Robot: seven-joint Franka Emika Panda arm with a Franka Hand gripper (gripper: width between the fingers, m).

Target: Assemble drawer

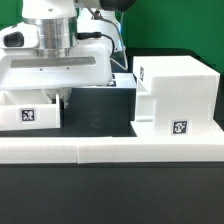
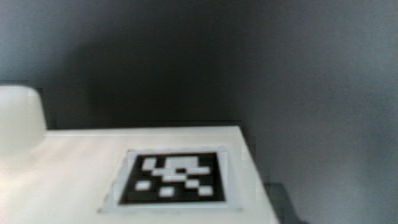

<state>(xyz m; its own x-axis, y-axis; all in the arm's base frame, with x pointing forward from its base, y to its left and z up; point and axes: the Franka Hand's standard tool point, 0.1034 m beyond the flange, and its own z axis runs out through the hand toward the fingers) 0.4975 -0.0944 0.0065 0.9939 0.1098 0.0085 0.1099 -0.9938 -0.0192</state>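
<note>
gripper [image 1: 60,96] hangs low at about nine o'clock in the exterior view, with its tips at the tray [image 1: 28,113]. it is grasping the tray. the tray sits on the bench [image 1: 100,112] at nine o'clock, just behind the wall [image 1: 110,150] that runs across six o'clock. a strip of bare bench lies between it and the casing [image 1: 175,85], which stands upright at three o'clock, also close behind the wall. i can make out only this one tray.

risks, as i judge them: a grip taken off-centre on the thin tray side could let the tray twist or slip when lifted. a sideways shove could jam the tray against the wall. a tilted tray would likely catch on the casing's mouth and push the casing along the bench.

the exterior view gives the whole layout: tray, gap, casing and wall. the wrist view gives none of that. it shows a blurred close-up of a white face with a tag [image 2: 175,178], probably the tray's, and a pale rounded lump [image 2: 18,115] that could be a knob or a finger.
</note>
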